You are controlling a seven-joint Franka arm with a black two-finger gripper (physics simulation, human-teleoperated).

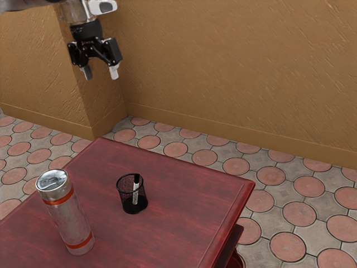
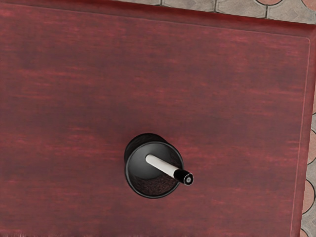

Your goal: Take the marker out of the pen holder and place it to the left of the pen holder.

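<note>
Holding the jaws apart at the end of the arm [image 1: 100, 6], hanging the black gripper [image 1: 100, 72] well above the dark red table [image 1: 184, 212] and pointing both fingers downward. Looking down on the marker [image 1: 135, 195], seeing it standing inside the black mesh pen holder [image 1: 124, 196], tilting slightly, with its white barrel within the holder's wall and its black cap uppermost, crossing the rim in the wrist view. Seeing also a silver flask [image 1: 71, 220] with orange bands, standing upright on the same tabletop, apart from the holder, toward the exterior view's left.
</note>
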